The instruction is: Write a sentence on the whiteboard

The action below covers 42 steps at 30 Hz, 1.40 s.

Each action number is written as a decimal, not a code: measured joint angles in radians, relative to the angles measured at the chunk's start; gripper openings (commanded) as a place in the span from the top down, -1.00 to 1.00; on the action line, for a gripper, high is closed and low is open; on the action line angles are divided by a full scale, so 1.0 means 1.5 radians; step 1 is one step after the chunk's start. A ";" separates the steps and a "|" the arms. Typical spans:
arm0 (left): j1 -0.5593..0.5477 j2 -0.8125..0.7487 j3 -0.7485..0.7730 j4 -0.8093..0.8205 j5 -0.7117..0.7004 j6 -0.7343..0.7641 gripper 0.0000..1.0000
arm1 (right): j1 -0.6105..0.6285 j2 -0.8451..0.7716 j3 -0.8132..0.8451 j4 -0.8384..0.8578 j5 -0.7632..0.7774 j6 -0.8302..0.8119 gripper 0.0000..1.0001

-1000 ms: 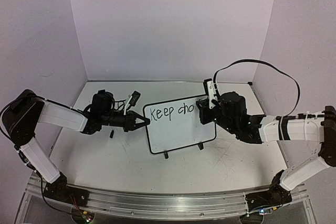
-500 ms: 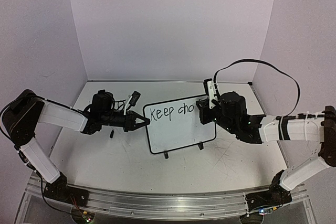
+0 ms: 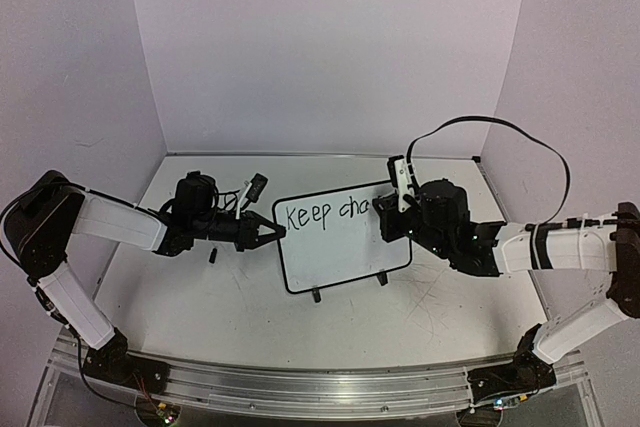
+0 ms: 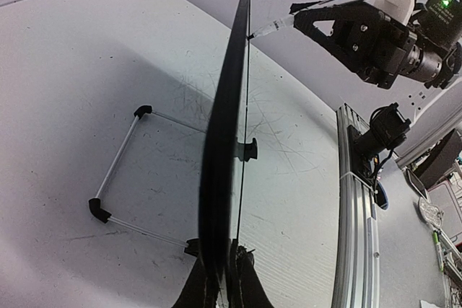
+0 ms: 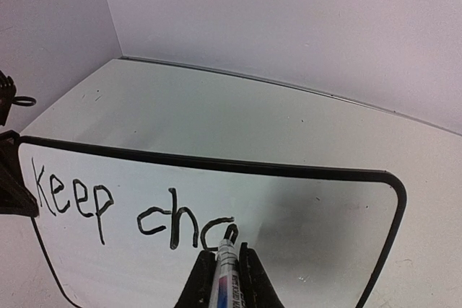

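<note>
Pale lilac walls close in a white table (image 3: 200, 297) with two arms and one whiteboard (image 3: 340, 247), which stands upright near the middle on its two small black feet (image 3: 316, 295). From the left wrist view the board is seen edge-on, with a thin wire prop (image 4: 119, 171) behind it that has two black corner pieces. The left gripper (image 3: 272, 232) is clamped tight on the board's left edge, one finger on each face. The right gripper (image 3: 385, 219) is closed around one marker (image 5: 227, 272), whose tip touches the writing face near the top, right of centre. One line of the sentence (image 5: 72, 196) is written across the upper part of the board: "Keep" in full, then "ch" and a rounded letter at the marker tip. The lower half of the board is bare. One small black piece (image 3: 212, 256) lies on the table just below the left gripper.
</note>
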 measured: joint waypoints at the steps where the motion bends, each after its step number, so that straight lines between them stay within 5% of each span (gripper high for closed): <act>1: 0.000 0.000 0.000 0.000 0.000 0.000 1.00 | 0.000 0.000 -0.002 0.000 -0.001 0.001 1.00; 24: -0.001 0.000 0.000 0.000 0.001 0.002 1.00 | -0.009 -0.093 -0.049 0.014 -0.009 -0.005 1.00; 42: -0.001 0.000 0.000 0.000 0.001 0.003 1.00 | -0.020 -0.051 -0.038 0.032 0.016 -0.012 1.00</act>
